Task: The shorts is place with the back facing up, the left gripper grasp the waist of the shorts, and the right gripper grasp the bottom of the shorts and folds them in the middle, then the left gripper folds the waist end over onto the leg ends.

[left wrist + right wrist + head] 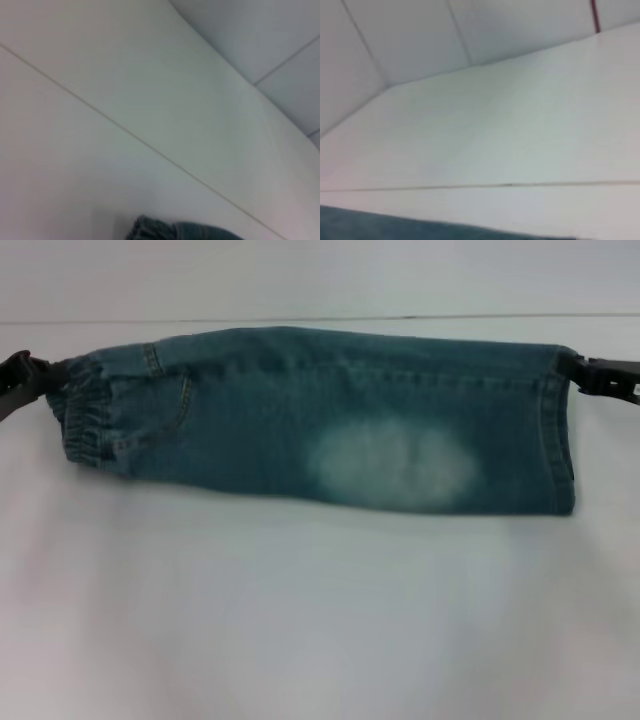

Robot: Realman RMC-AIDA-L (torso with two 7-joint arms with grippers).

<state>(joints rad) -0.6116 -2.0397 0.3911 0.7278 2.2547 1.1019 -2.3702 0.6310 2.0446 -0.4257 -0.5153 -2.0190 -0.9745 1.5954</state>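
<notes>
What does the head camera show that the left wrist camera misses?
Only the head view shows the whole folded shorts, the left gripper at the waist of the shorts, the right gripper at the hem end, and a faded patch. Of the two, only the left wrist view shows wall panels. Both show denim and the white table.

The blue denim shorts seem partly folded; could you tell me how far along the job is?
Done: the blue faded denim shorts are folded lengthwise. In hand: the left end effector grips the gathered waistband, the right end effector the hemmed leg end. Left: folding waist onto leg ends.
</notes>
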